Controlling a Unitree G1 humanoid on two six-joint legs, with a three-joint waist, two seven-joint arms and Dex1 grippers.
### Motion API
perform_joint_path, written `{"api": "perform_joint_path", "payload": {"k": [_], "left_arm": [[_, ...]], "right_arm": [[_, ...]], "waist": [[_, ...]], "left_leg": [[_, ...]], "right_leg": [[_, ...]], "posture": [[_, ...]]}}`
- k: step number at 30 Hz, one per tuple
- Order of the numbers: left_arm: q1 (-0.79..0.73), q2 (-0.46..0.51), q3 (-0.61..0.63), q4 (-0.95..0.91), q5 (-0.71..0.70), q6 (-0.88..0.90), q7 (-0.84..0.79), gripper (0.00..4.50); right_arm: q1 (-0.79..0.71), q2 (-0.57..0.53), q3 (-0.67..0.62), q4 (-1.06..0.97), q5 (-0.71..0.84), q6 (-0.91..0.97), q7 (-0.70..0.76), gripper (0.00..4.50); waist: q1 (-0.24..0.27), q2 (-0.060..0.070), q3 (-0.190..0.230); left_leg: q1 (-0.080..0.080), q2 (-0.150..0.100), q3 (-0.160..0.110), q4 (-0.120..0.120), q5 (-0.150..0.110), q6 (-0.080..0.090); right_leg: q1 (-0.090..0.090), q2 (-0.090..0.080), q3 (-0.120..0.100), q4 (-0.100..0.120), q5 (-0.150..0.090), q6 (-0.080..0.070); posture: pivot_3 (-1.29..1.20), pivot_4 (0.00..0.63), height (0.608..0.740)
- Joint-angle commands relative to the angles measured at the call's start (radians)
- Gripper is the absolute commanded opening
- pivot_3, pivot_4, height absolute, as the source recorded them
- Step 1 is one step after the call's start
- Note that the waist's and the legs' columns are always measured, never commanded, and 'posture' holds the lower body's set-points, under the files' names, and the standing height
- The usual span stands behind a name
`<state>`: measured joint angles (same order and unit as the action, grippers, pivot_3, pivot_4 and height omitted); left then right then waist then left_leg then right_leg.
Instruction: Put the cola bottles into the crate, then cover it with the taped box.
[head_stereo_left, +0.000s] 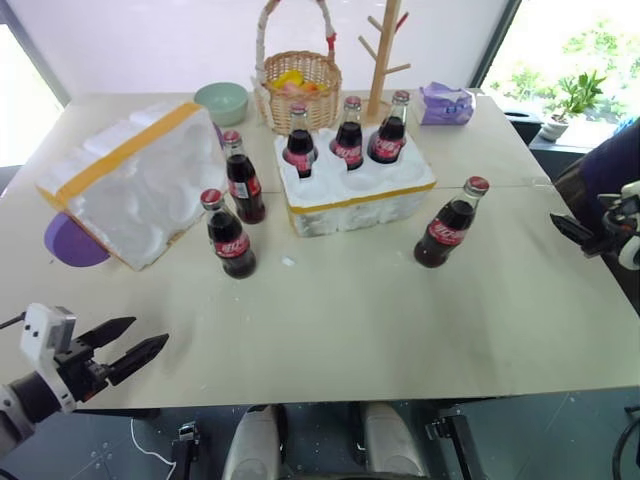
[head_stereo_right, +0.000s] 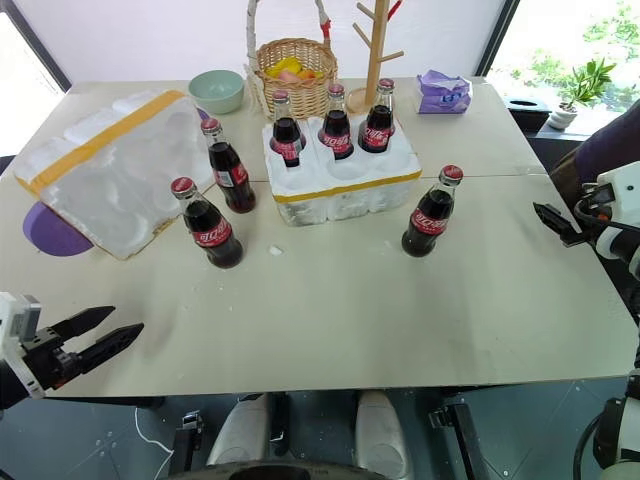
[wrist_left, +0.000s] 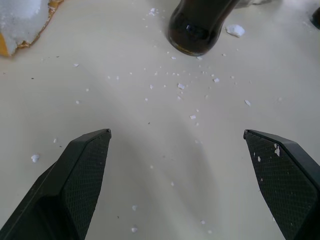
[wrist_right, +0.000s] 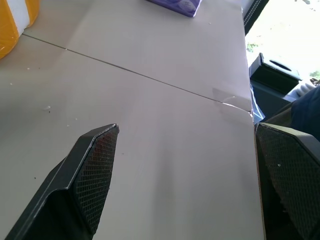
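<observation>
The white crate (head_stereo_left: 372, 196) with its yellow band stands mid-table, and three cola bottles (head_stereo_left: 348, 138) fill its far row of holes. Three more stand on the table: two left of the crate (head_stereo_left: 243, 180) (head_stereo_left: 230, 238) and one to its right (head_stereo_left: 448, 225). Further left the taped box (head_stereo_left: 140, 180) lies tipped with its hollow side facing the crate. My left gripper (head_stereo_left: 135, 345) hovers open and empty at the table's near left corner, pointing toward the nearer left bottle (wrist_left: 197, 25). Over the table's right edge my right gripper (head_stereo_right: 555, 222) is open and empty, apart from the right bottle.
Along the far edge stand a green bowl (head_stereo_left: 221, 101), a wicker basket (head_stereo_left: 297, 80), a wooden peg rack (head_stereo_left: 380, 60) and a purple tissue pack (head_stereo_left: 446, 104). A purple disc (head_stereo_left: 72, 245) lies under the taped box. Styrofoam crumbs (wrist_left: 181, 86) dot the tabletop.
</observation>
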<state>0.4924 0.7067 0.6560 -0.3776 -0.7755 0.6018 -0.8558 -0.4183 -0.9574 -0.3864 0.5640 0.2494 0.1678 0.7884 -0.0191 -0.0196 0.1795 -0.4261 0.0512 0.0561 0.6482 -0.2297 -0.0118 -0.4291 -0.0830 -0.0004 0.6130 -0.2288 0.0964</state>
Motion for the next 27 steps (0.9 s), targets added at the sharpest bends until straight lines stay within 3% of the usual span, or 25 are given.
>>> {"api": "perform_joint_path", "payload": {"k": [1, 19, 27], "left_arm": [[-0.021, 0.007, 0.026, -0.013, 0.012, -0.019, 0.018, 4.43], [-0.195, 0.034, 0.022, 0.015, 0.001, 0.016, 0.094, 4.43], [-0.359, 0.162, -0.061, 0.016, -0.040, 0.056, -0.009, 4.43]], "right_arm": [[-0.014, -0.024, -0.022, -0.004, 0.006, -0.020, -0.002, 4.50], [0.056, -0.041, -0.073, -0.094, 0.091, 0.065, 0.056, 4.50], [0.044, -0.284, -0.102, -0.349, 0.345, 0.390, 0.468, 4.50]], "waist": [[0.001, 0.000, 0.000], [0.002, 0.000, 0.000], [0.005, 0.007, 0.002]], "left_leg": [[0.000, 0.000, 0.000, 0.000, 0.000, 0.000], [0.000, 0.000, 0.000, 0.001, 0.000, 0.000], [0.000, 0.000, 0.000, 0.000, 0.000, 0.000]], "right_leg": [[0.000, 0.000, 0.000, 0.000, 0.000, 0.000], [0.001, 0.000, 0.000, 0.001, 0.000, 0.000], [0.001, 0.001, 0.000, 0.001, 0.000, 0.000]], "posture": [[0.00, 0.150, 0.740], [0.00, 0.150, 0.740], [0.00, 0.150, 0.740]]}}
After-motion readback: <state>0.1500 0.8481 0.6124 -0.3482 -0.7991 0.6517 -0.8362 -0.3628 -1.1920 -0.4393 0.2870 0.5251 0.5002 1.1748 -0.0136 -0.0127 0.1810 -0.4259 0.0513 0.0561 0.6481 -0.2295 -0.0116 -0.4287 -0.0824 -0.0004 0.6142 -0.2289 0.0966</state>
